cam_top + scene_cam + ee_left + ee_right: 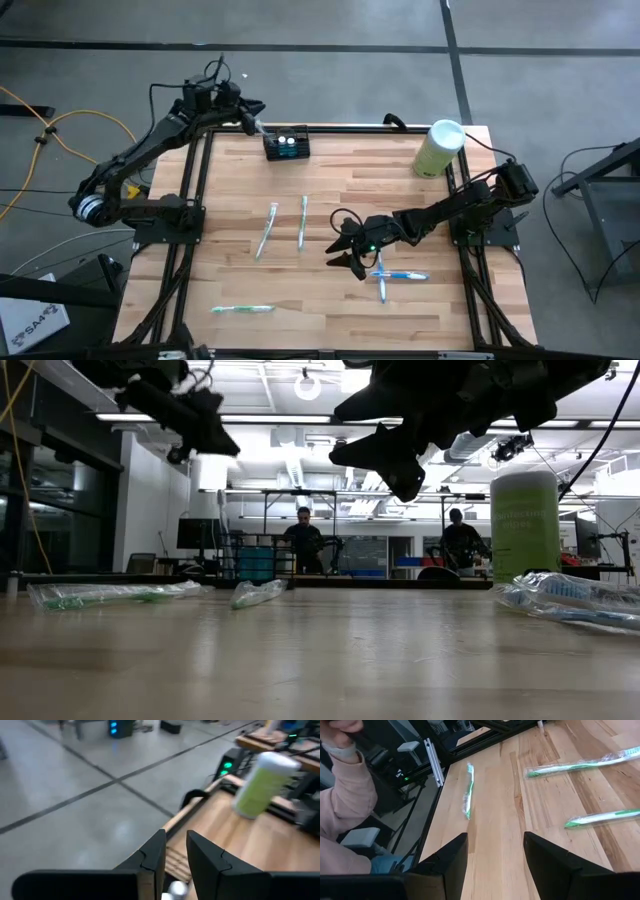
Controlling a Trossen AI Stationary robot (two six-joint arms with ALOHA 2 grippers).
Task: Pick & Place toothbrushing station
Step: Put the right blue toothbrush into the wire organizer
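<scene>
At the table's far edge, the black slotted toothbrushing station [286, 145] sits beside the part-open left claw [256, 126].

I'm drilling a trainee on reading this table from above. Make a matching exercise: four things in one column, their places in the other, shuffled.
Things:
1. black holder
2. pale green cylinder
3. blue toothbrushes
4. lone green toothbrush

Places:
A. near edge, on the left arm's side
B. far edge, by the left gripper
C. far corner, on the right arm's side
D. beside the right gripper

Pairs: 1-B, 2-C, 3-D, 4-A
</scene>
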